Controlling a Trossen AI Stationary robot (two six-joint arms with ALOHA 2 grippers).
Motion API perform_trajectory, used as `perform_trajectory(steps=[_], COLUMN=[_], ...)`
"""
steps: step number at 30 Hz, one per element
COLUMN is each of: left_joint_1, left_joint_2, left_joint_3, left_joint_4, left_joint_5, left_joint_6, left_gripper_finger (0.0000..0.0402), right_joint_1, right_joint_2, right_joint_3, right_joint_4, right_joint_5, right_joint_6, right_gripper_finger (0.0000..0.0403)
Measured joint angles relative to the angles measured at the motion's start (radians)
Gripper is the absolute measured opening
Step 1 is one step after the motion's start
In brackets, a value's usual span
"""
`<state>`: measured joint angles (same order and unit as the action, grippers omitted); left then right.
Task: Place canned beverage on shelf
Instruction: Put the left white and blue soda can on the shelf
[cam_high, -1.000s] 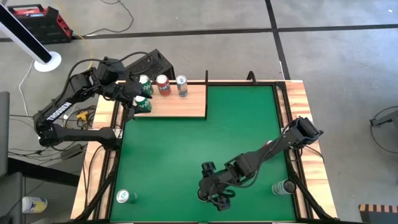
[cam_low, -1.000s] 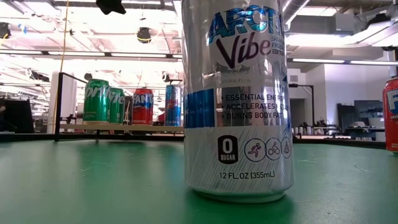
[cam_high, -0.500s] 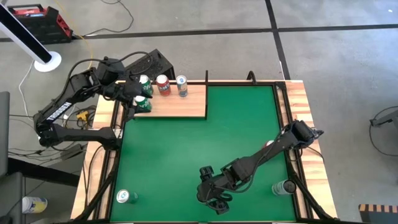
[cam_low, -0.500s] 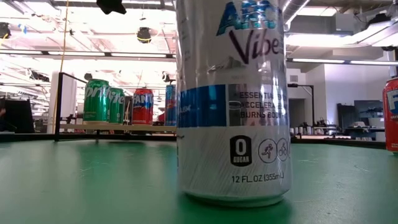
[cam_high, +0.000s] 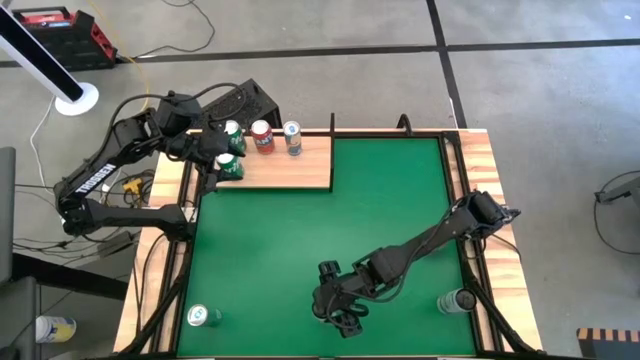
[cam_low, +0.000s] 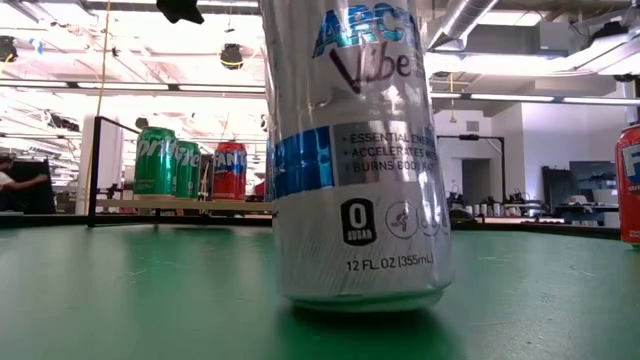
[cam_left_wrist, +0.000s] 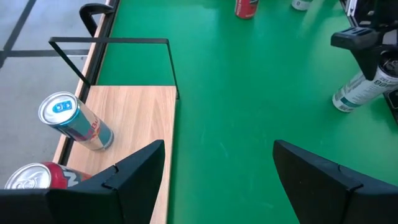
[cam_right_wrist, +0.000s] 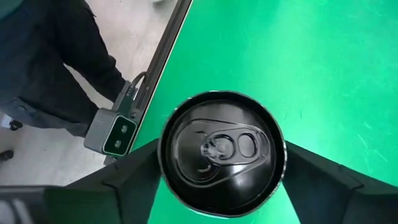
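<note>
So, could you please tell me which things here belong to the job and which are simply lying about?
Job in hand:
- silver Arctic Vibe can, tilted, between the right pincer's fingers
- shelf
- left pincer, open over the shelf

Lying about:
- green can on the mat's near left corner
- silver can near the right edge

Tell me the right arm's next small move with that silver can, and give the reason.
Probably close the fingers on it. The right gripper straddles the silver can, a finger on each side of its top in the right wrist view, and the can already tilts on the green mat. The shelf lies at the far corner, where the left gripper waits among cans.
</note>
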<state>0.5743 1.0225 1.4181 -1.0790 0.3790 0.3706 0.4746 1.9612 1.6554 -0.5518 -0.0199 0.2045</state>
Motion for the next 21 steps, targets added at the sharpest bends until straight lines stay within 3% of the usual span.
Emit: perform_trajectory(steps=[5,13,21], left_joint_1=[0.000,0.000,0.000], left_joint_2=[0.000,0.001,0.000], left_joint_3=[0.000,0.000,0.000], left_joint_4=[0.000,0.002,0.007], left_joint_5=[0.000,0.000,0.002], left_joint_6=[0.001,-0.007,-0.081], left_gripper_finger=[0.0283,0.0283,0.0283], right_joint_1=[-0.020,-0.115,-0.325], right_joint_2=[-0.020,-0.153,-0.259], right_joint_3=[-0.001,0.004,0.005], right_joint_4=[0.001,-0.046,-0.005], right_joint_5=[-0.003,0.036,0.109], right_joint_6=[-0.018,-0.038,-0.196], right_gripper_finger=[0.0273,0.0273,0.0273])
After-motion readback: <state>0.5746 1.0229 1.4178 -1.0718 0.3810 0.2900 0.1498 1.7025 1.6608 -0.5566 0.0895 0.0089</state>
